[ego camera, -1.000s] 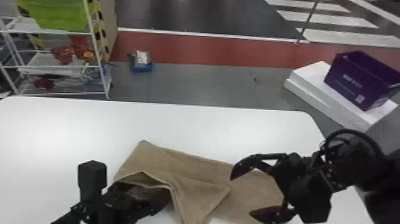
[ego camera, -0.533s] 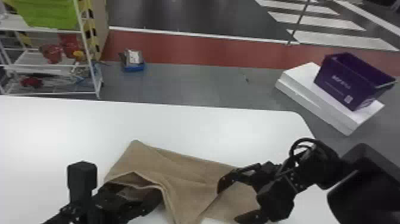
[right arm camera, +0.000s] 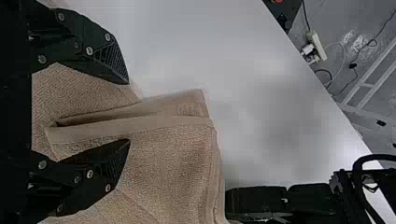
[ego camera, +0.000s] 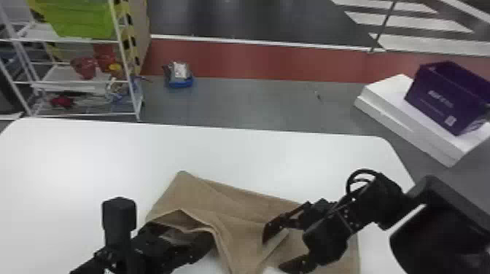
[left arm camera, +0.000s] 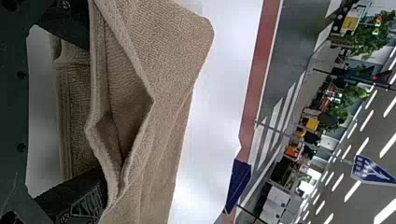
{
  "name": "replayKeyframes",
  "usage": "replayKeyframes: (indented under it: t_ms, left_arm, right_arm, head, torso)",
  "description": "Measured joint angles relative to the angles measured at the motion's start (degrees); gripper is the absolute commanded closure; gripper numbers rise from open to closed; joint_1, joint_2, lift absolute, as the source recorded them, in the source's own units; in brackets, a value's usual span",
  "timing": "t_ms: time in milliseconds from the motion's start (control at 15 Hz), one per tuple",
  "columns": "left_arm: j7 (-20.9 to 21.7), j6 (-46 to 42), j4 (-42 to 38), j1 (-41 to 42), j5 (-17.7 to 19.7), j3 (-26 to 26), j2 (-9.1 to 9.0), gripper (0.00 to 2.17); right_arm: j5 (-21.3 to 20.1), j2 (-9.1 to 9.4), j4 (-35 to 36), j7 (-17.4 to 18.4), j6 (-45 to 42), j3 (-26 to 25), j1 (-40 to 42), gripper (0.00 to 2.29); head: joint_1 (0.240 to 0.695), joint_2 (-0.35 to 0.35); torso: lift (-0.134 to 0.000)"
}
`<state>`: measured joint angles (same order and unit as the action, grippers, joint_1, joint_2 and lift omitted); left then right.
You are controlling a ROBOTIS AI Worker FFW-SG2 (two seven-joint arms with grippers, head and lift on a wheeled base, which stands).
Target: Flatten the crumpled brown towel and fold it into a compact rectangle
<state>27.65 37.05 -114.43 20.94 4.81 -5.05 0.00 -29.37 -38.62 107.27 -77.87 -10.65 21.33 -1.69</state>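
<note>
The brown towel (ego camera: 233, 215) lies partly folded and rumpled near the table's front, its left part raised over my left gripper (ego camera: 204, 242). In the left wrist view my left gripper (left arm camera: 95, 114) has its two fingers far apart, with towel layers between and in front of them. Over the towel's right part is my right gripper (ego camera: 279, 251), fingers spread. In the right wrist view the right gripper (right arm camera: 127, 112) stands open around a folded edge of the towel (right arm camera: 173, 154), one finger on each side of it.
The white table (ego camera: 109, 156) extends behind and left of the towel. Beyond it are a wire shelf (ego camera: 84, 85) at left, a blue box (ego camera: 179, 80) on the floor, and a purple crate (ego camera: 441, 98) on white blocks at right.
My right gripper has moved left over the towel toward its folded edge, turning somewhat. The left gripper stays under the raised cloth. The head view has shifted slightly.
</note>
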Motion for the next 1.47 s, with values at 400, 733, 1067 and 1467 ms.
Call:
replayKeyframes:
  t_ms: [400, 733, 1067, 1467]
  left_arm:
    - [0.4, -0.2, 0.0, 0.4, 0.0, 0.5, 0.0, 0.08]
    - [0.4, -0.2, 0.0, 0.5, 0.1, 0.7, 0.0, 0.08]
    - [0.6, -0.3, 0.0, 0.5, 0.2, 0.8, 0.0, 0.08]
    - [0.6, -0.3, -0.6, 1.0, 0.2, 0.8, 0.0, 0.08]
  right_arm:
    - [-0.6, 2.21, -2.1, 0.0, 1.5, 3.1, -2.5, 0.7]
    - [-1.2, 2.61, -2.6, 0.0, 2.0, 3.7, -3.1, 0.94]
    - [0.3, 3.18, -2.6, 0.0, 4.1, 3.3, -3.7, 0.99]
    - [1.3, 3.73, -2.6, 0.0, 6.2, 3.4, -3.8, 1.3]
  head:
    - [0.695, -0.092]
    - [0.695, -0.085]
    - [0.695, -0.08]
    - [0.695, -0.074]
  torso:
    - [-0.124]
    - [-0.124]
    - [-0.124]
    - [-0.124]
